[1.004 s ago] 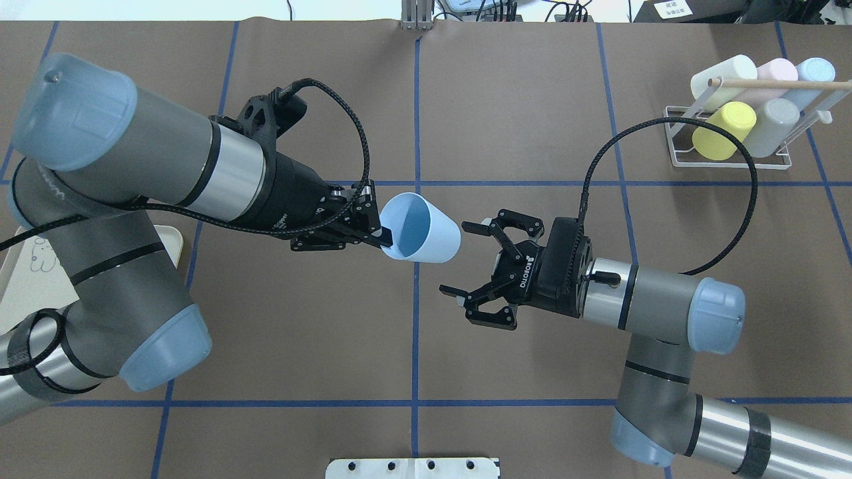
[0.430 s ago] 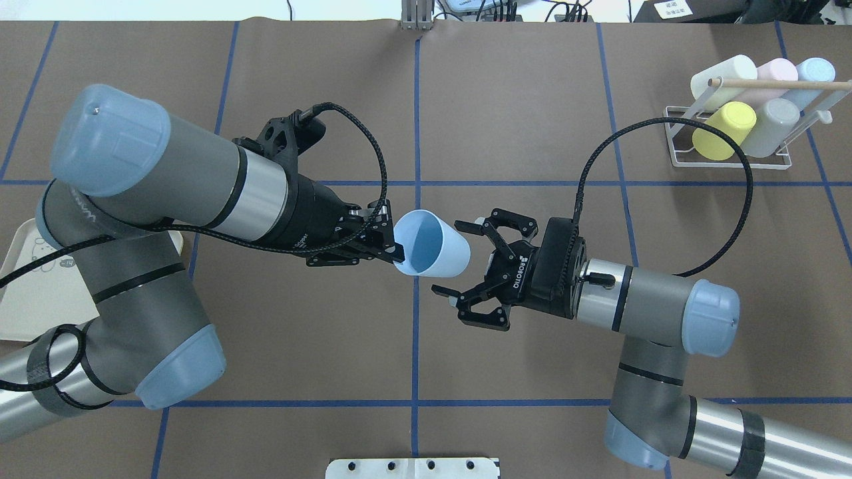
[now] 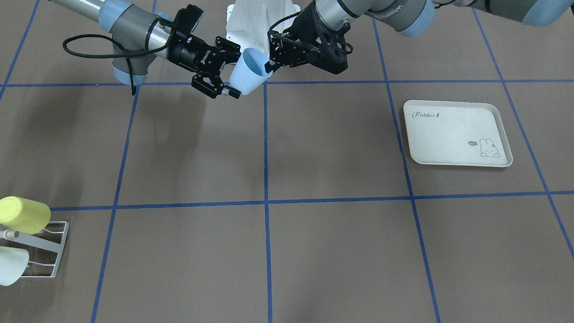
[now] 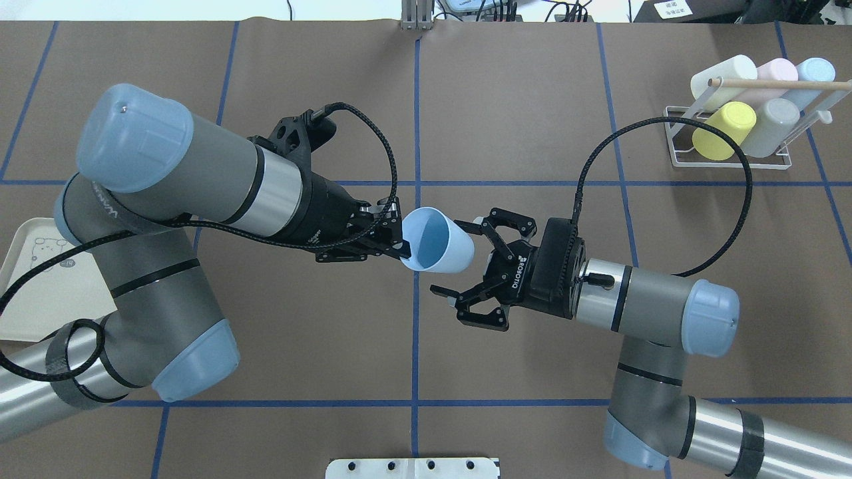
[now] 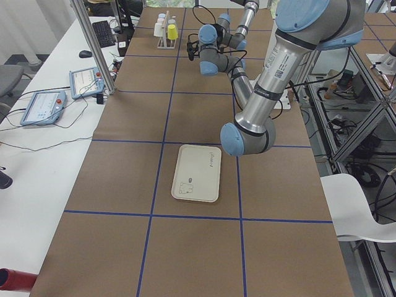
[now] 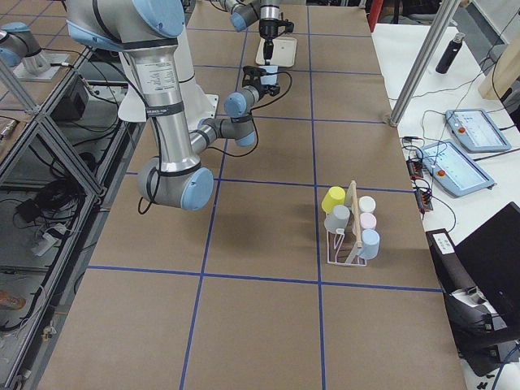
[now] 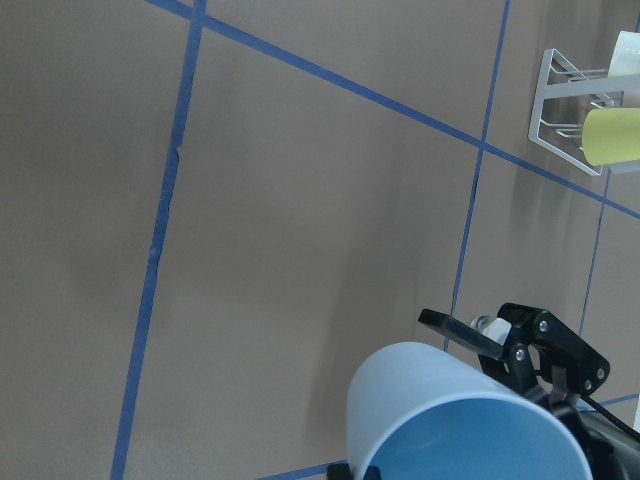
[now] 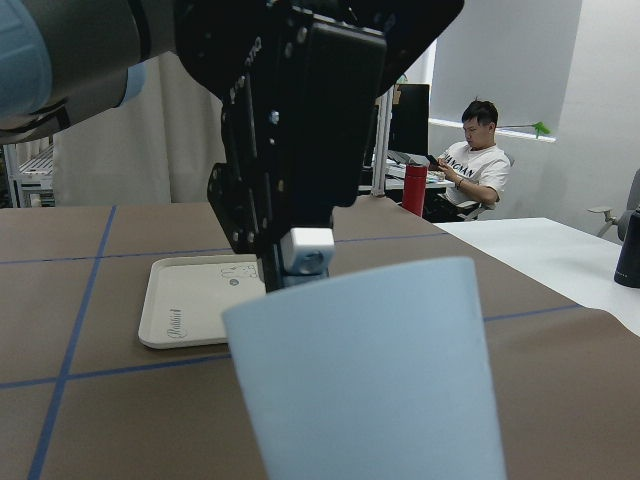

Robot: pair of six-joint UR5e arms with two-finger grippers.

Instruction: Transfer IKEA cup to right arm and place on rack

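The light-blue IKEA cup (image 4: 440, 251) hangs in the air over the table's middle, lying on its side. My left gripper (image 4: 401, 247) is shut on its rim, with one finger inside the mouth. The cup's closed end points at my right gripper (image 4: 458, 257), which is open; that end sits between its spread fingers (image 3: 226, 92), which do not clamp it. The right wrist view shows the cup (image 8: 372, 372) close up, filling the lower frame. At the table's far right stands the white wire rack (image 4: 732, 161), with several cups on it.
A cream rabbit-print tray (image 3: 453, 134) lies on the brown mat on my left side. The right arm's black cable (image 4: 665, 123) loops toward the rack. A seated person (image 8: 476, 160) shows in the background of the right wrist view.
My left arm has carried the cup to the right, and my right gripper has edged left. The cup's closed end now lies between the open right fingers.
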